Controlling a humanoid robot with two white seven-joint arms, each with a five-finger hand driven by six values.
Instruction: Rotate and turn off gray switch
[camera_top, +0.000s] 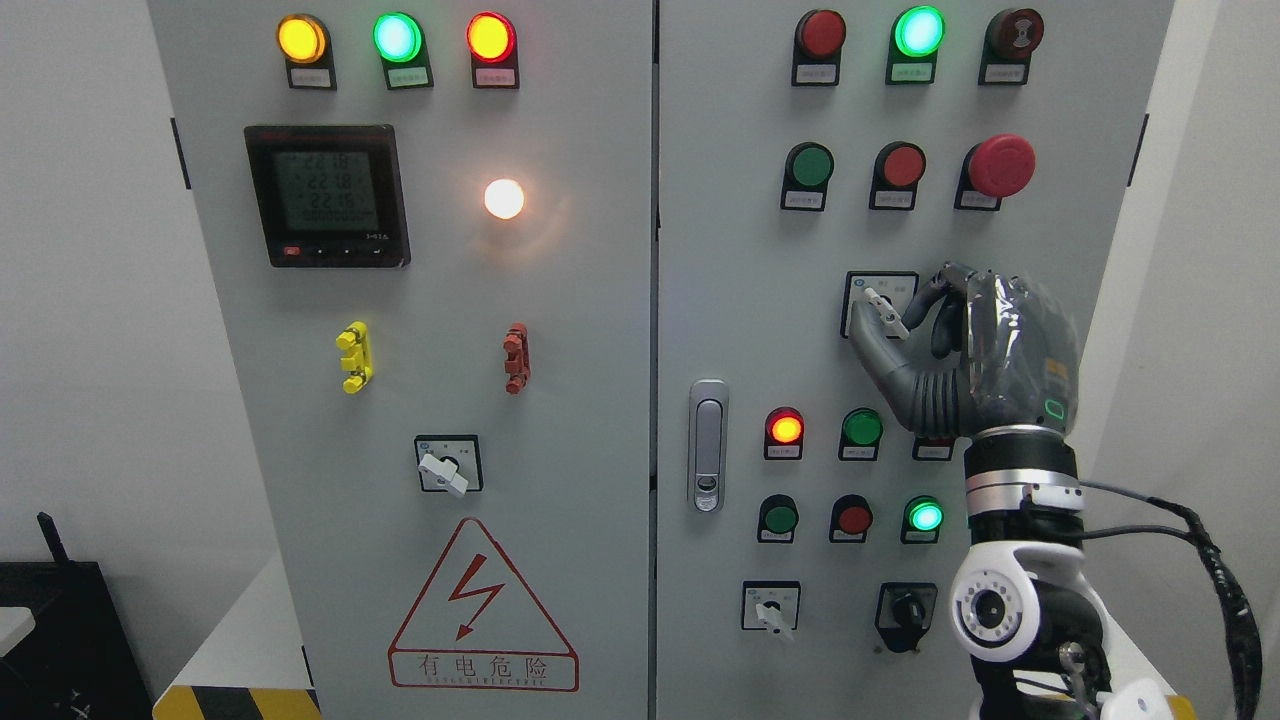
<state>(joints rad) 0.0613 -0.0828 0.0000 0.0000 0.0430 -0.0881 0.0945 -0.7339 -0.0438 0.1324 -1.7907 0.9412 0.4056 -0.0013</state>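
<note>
1. The gray switch (884, 312) sits on the right door of the cabinet (560, 300), right of centre in the frame, below the row of green and red buttons.
2. The right hand (975, 360) is at the switch; its fingers (930, 290) curl over the top while the thumb presses from below, so they seem to pinch the lever.
3. Judged step: grip taken, turn not yet done. The lever points up-left.
4. Next move calls for a wrist roll about the switch axis, keeping the pinch firm and not pulling outward.
5. Room: bare panel lies left of the switch. The red mushroom button (1000, 165) is above, lamps are just below the palm, and the cabinet's right edge is near the wrist.
6. The left hand is out of sight.
</note>
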